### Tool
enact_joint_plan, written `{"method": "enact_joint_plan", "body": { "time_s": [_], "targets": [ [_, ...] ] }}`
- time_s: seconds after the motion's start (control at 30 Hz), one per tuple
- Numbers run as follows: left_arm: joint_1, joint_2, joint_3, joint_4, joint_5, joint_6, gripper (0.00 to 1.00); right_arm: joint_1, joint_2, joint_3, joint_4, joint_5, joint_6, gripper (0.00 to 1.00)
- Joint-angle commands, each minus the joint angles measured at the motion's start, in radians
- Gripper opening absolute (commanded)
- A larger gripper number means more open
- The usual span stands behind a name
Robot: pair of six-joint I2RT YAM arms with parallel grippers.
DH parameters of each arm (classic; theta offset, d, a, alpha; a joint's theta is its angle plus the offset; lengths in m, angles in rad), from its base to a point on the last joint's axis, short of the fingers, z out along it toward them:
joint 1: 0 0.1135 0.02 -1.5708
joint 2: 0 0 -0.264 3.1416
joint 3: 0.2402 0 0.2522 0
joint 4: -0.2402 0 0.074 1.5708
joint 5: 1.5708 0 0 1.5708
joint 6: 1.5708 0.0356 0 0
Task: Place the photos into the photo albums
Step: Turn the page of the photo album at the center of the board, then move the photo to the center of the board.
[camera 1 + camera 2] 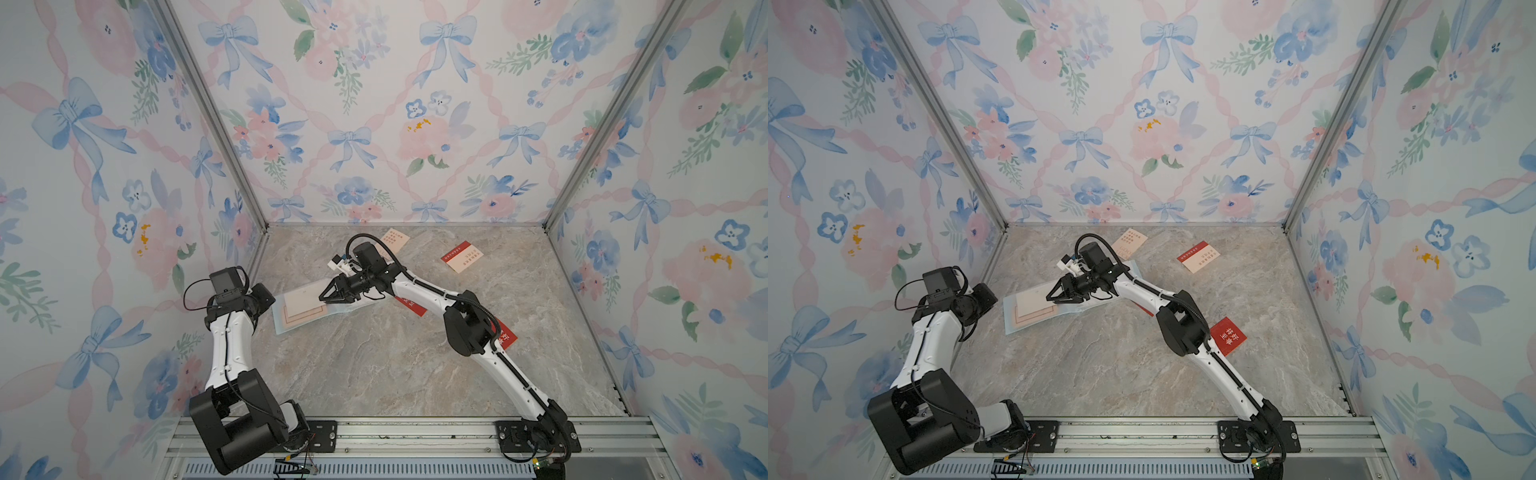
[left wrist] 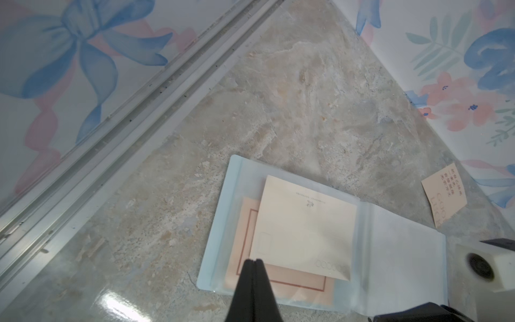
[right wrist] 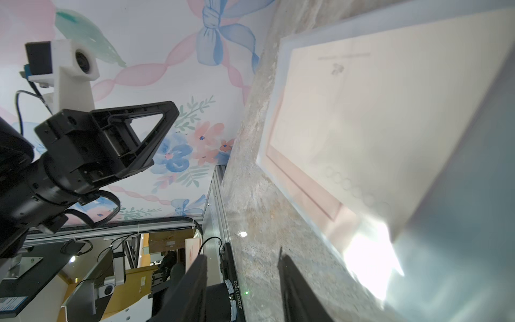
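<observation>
The pale blue photo album (image 1: 286, 326) (image 1: 1017, 326) lies open on the stone floor, left of centre. A pink photo with a red border (image 2: 292, 281) sits in its sleeve, and a cream photo (image 2: 303, 225) (image 1: 309, 305) lies slanted over it. My left gripper (image 2: 252, 262) (image 1: 269, 300) is shut and empty, its tip over the album's left edge. My right gripper (image 3: 242, 264) (image 1: 322, 297) hovers low over the cream photo, open, with nothing between its fingers. Loose photos lie behind and to the right: cream (image 1: 395, 243), red-and-cream (image 1: 461, 256), red (image 1: 505, 336).
Another red photo (image 1: 415, 308) is partly hidden under the right forearm. Flowered walls with metal corner posts (image 1: 257, 216) close in three sides. An aluminium rail (image 1: 415, 432) runs along the front and carries both arm bases. Bare stone floor (image 1: 374, 365) lies in front of the album.
</observation>
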Motion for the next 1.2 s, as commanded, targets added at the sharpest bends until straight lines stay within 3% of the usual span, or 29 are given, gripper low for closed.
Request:
{"method": "enact_joint_plan", "body": {
  "time_s": [0.0, 0.3, 0.57, 0.83, 1.17],
  "targets": [
    [-0.060, 0.030, 0.026, -0.029, 0.022, 0.005, 0.03, -0.052, -0.144, -0.074, -0.087, 0.053, -0.122, 0.44],
    [-0.239, 0.084, 0.078, -0.009, 0.001, -0.042, 0.03, -0.190, -0.362, -0.426, -0.028, 0.113, -0.195, 0.44],
    [-0.367, 0.059, 0.052, 0.095, 0.015, -0.101, 0.02, -0.303, -0.484, -0.629, -0.022, 0.132, -0.244, 0.44],
    [-0.561, 0.049, -0.018, 0.212, -0.012, -0.205, 0.00, -0.401, -0.562, -0.743, -0.061, 0.191, -0.298, 0.44],
    [-0.725, 0.190, 0.028, 0.281, -0.025, -0.218, 0.00, -0.518, -0.627, -0.813, -0.104, 0.247, -0.338, 0.44]
  ]
}}
